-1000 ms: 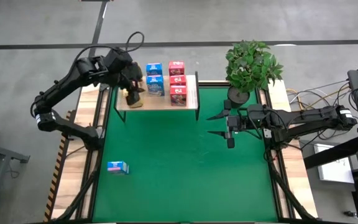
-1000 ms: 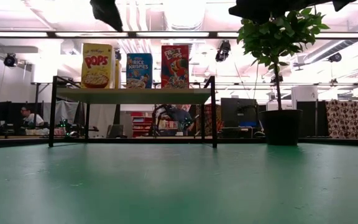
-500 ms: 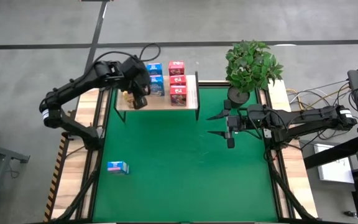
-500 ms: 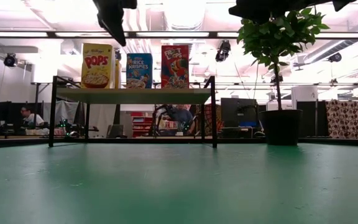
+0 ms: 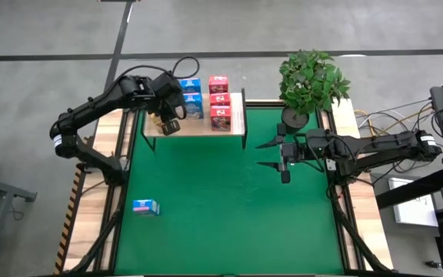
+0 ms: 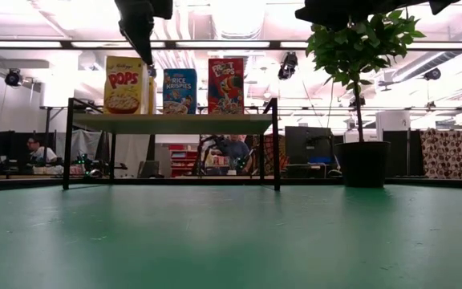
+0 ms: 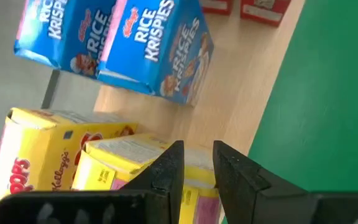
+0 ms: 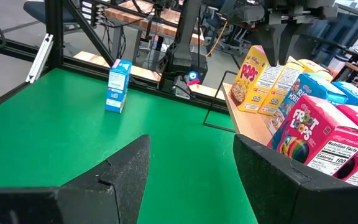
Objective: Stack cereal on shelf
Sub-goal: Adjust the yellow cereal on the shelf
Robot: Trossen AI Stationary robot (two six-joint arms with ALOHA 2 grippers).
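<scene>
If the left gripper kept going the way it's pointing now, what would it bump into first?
Probably the yellow box on the shelf: the left gripper, nearly shut, points right at its top. Depth is hard to judge.

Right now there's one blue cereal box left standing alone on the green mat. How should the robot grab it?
The lone blue Rice Krispies box stands upright on the green mat, clear of everything. Probably best to come straight down from above and pinch its two broad printed faces near the top, since it is thin that way. The left gripper, over the shelf, is nearer.
</scene>
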